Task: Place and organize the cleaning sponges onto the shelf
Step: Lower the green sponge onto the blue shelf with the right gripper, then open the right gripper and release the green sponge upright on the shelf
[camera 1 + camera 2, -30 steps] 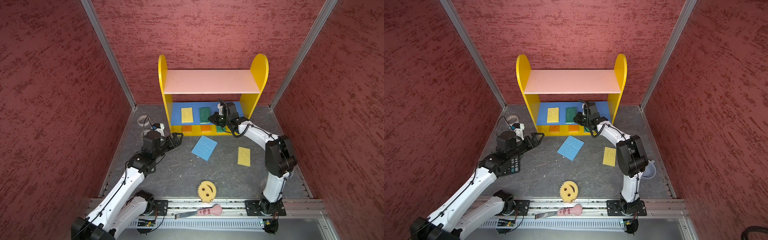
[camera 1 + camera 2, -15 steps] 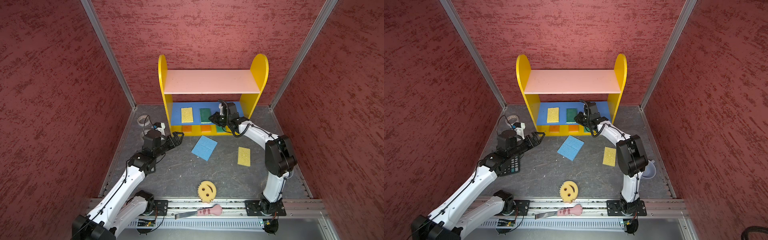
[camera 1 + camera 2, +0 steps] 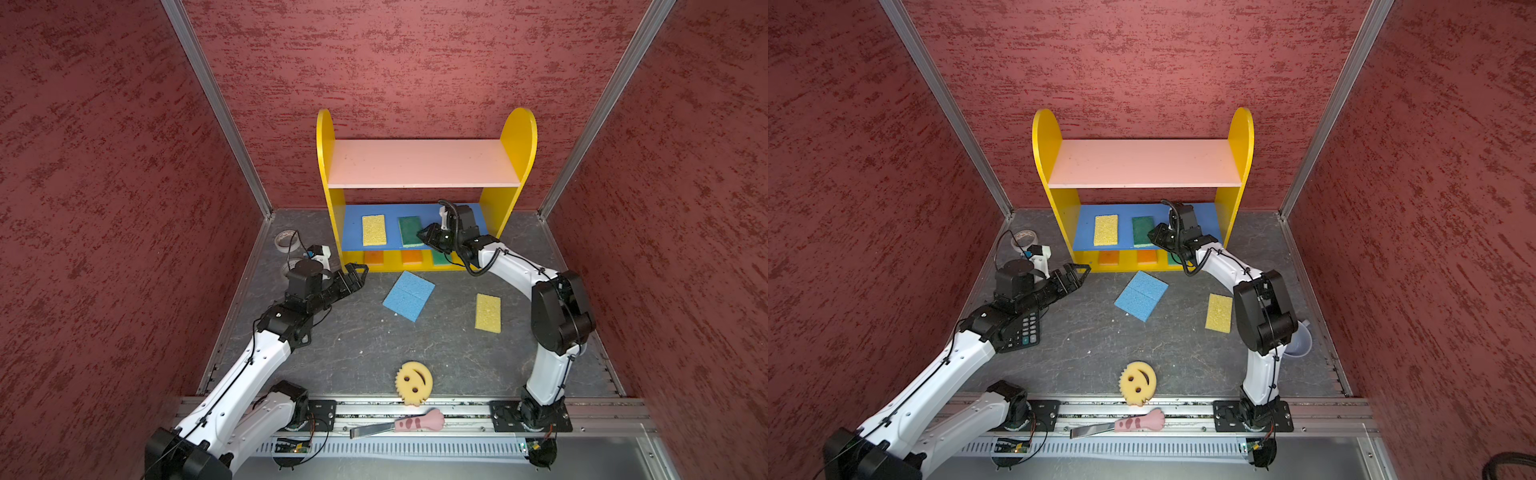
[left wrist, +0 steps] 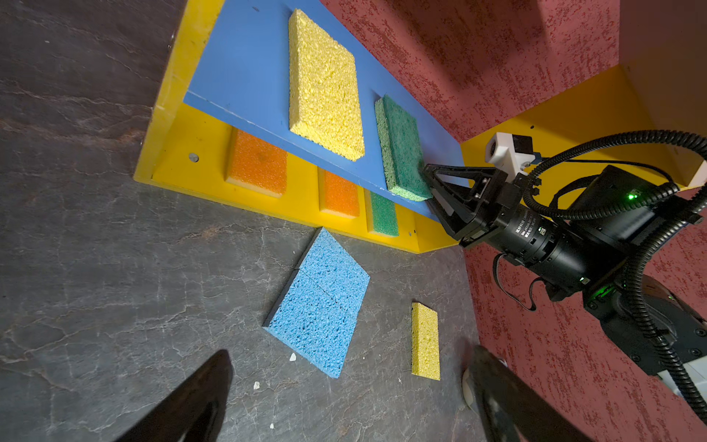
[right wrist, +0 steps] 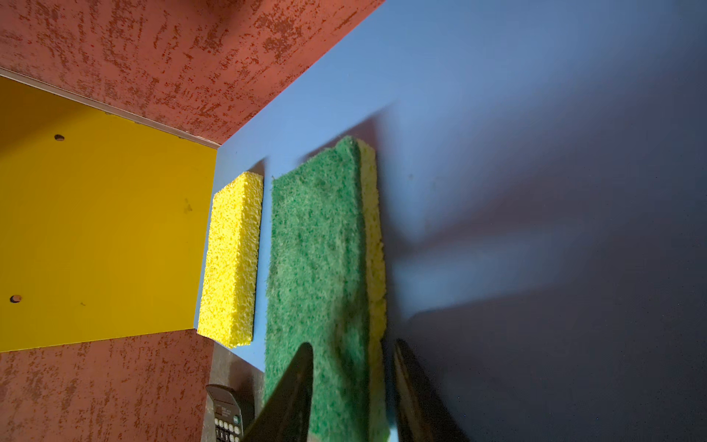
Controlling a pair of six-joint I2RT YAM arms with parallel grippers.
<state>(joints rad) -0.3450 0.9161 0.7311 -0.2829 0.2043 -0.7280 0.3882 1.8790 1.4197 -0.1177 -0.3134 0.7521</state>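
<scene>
We see the right claw (image 5: pixel 352 344) parted round the near end of the green-topped, yellow-backed rect. sponge (image 5: pixel 317 248), a sliver of gap beside one finger, so not pinching. That sponge lies flat on the blue mid board (image 3: pixel 353 237) of the yellow-sided wooden shelf (image 3: pixel 517 137), beside a yellow porous sponge (image 3: pixel 374 230). Left claw (image 3: pixel 359 277) hangs wide open above the grey tabletop (image 3: pixel 365 345), nr the blue seamed sponge slab (image 3: pixel 408 295); a second yellow sponge (image 3: pixel 488 312) & round smiley sponge (image 3: pixel 414 382) lie further out.
</scene>
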